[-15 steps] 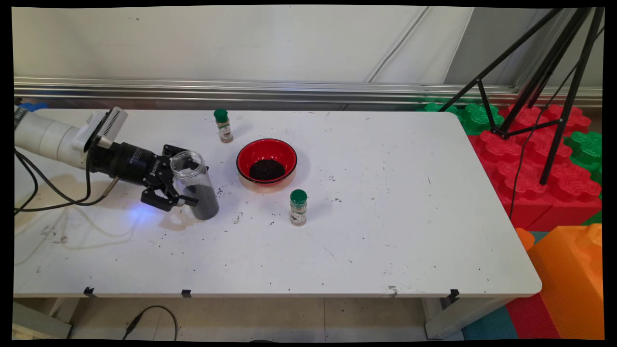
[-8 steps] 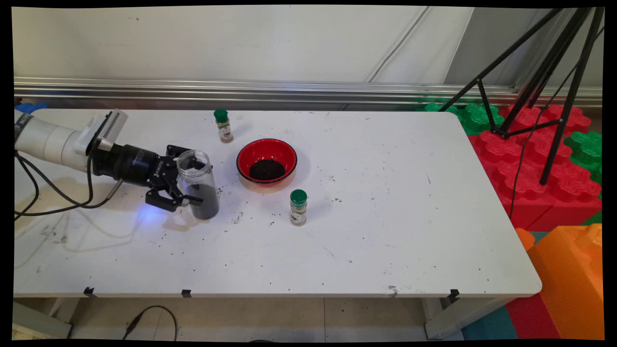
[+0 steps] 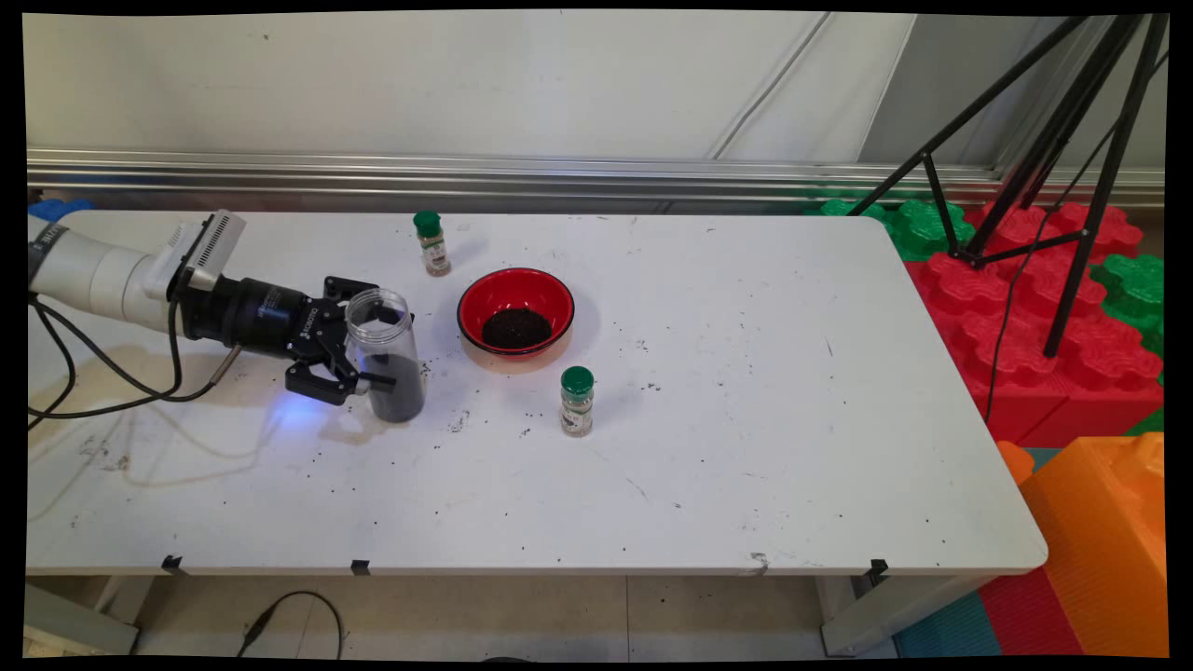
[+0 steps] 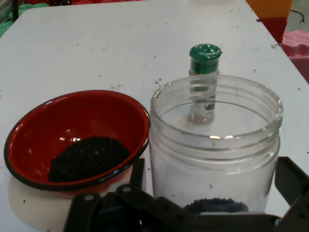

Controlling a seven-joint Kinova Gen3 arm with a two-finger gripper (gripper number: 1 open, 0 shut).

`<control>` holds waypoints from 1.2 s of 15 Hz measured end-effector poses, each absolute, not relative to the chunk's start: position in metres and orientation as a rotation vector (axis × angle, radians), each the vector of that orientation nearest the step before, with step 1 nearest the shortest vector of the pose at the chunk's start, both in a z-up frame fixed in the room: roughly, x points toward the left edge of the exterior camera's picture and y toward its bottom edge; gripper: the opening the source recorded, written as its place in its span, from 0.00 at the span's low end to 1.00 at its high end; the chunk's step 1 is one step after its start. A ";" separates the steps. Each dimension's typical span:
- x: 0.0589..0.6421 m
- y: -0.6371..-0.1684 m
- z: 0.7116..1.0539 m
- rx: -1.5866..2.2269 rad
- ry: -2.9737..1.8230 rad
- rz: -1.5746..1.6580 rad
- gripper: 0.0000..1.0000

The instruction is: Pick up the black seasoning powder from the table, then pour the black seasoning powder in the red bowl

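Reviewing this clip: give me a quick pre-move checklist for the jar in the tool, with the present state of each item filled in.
1. Tool shut on the clear plastic jar of dark grains: ok, fingers either side of it.
2. Jar upright: ok, open mouth faces up.
3. Jar lid: not ok, none fitted; contents could spill if tipped.
4. Jar resting on the white table or just lifted: resting.
5. Gap to the red bowl holding dark grains: ok, apart in the main view.
6. Green-capped spice bottles, near and far: ok, both upright, apart from the jar.
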State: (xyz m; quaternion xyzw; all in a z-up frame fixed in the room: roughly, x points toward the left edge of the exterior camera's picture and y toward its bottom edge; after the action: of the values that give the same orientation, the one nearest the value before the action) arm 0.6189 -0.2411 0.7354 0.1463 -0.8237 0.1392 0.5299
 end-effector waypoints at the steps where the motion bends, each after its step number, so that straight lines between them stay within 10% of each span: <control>1: 0.619 -0.241 0.735 0.348 -1.963 0.333 1.00; 2: 0.619 -0.241 0.735 0.347 -1.959 0.335 1.00; 3: 0.619 -0.241 0.735 0.346 -1.956 0.336 0.00; 18: 0.618 -0.247 0.747 0.366 -1.930 0.336 0.00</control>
State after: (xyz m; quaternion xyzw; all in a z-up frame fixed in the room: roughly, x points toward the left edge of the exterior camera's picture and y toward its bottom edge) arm 0.6179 -0.2467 0.7468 0.1543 -0.8129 0.1417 0.5434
